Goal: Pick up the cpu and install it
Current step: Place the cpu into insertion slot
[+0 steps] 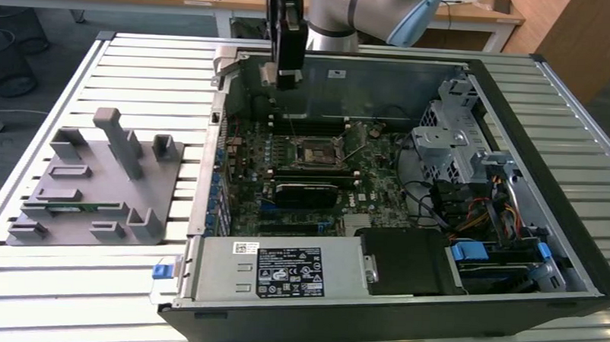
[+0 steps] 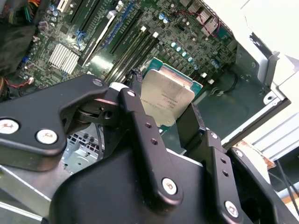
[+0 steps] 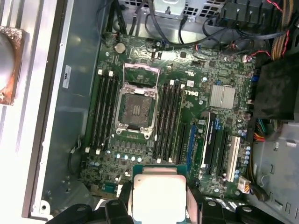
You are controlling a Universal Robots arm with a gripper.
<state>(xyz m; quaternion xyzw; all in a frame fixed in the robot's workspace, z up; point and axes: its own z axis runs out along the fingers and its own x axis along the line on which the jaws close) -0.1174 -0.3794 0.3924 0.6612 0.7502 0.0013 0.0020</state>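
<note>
The cpu (image 2: 166,95) is a flat square chip with a pale silver-grey top on a green edge, and my gripper (image 2: 163,101) is shut on it. Its black fingers (image 2: 135,100) press two opposite sides of the chip. In the first wrist view the cpu (image 3: 159,196) hangs over the motherboard, some way off from the socket (image 3: 135,109), whose frame stands lifted and whose centre is dark and bare. In the exterior view my gripper (image 1: 280,77) hangs over the far side of the open computer case, well above the socket (image 1: 314,152).
The case's walls (image 1: 510,110) ring the motherboard, with a drive cage (image 1: 448,138), cable bundles (image 1: 466,207) and a power supply (image 1: 281,269) inside. Memory slots (image 3: 105,112) flank the socket. A grey plastic fixture (image 1: 101,187) sits on the slatted table at the exterior view's left.
</note>
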